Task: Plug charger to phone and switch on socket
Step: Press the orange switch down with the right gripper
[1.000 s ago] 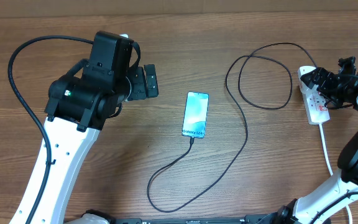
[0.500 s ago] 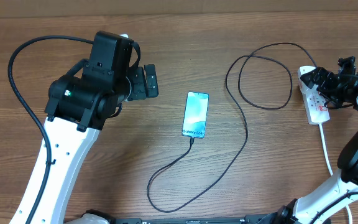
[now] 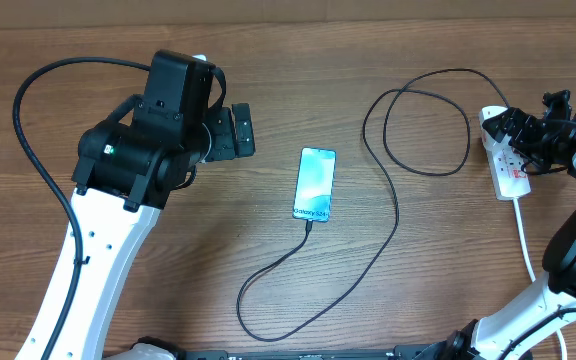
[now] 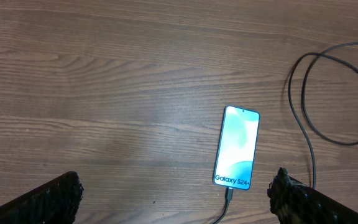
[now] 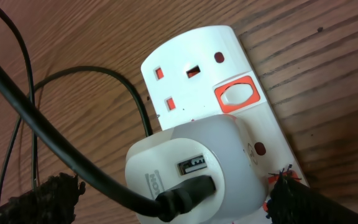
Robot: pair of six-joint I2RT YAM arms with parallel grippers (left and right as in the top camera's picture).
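Overhead: nothing has shifted in the last second, both arms static. Phone point(image 3: 314, 183) at centre of wood-grain table point(image 3: 448, 290); charger point(image 3: 396, 215) enters its 6 o'clock end and loops to socket point(image 3: 505, 160) at 3 o'clock. The room is unseen.
Left wrist: left gripper point(image 4: 176, 199) fully spread, empty; phone point(image 4: 237, 147) lit.
Right wrist: right gripper point(image 5: 173, 193) wide, straddling socket point(image 5: 229, 68), gripping nothing; switch point(image 5: 236, 94) at 1 o'clock, state unreadable. Judged: cable done, 1 switch press unconfirmed
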